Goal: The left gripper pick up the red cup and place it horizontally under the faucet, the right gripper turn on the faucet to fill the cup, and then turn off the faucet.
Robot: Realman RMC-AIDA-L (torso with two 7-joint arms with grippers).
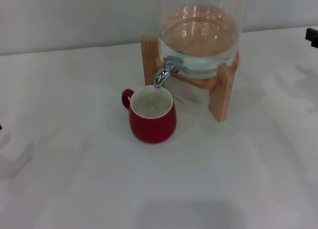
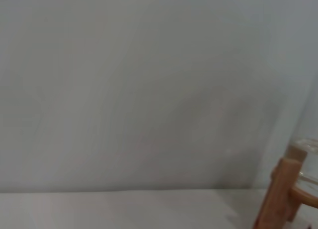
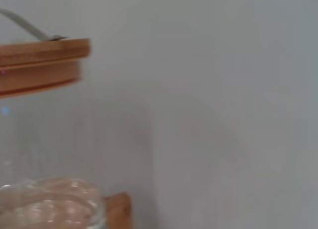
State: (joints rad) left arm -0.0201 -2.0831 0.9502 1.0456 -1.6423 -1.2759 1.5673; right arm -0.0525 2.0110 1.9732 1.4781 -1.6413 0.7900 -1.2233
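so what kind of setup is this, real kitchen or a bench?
Probably a staged test bench: a bare white table against a plain wall, holding only a glass water dispenser on a wooden stand and a red cup under its faucet.

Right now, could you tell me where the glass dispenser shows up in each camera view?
Head view: the glass dispenser stands top centre on its wooden stand, behind the red cup.
Left wrist view: only its edge, beside a stand leg.
Right wrist view: its wall under a wooden lid.
Shared landmark: the wooden stand.
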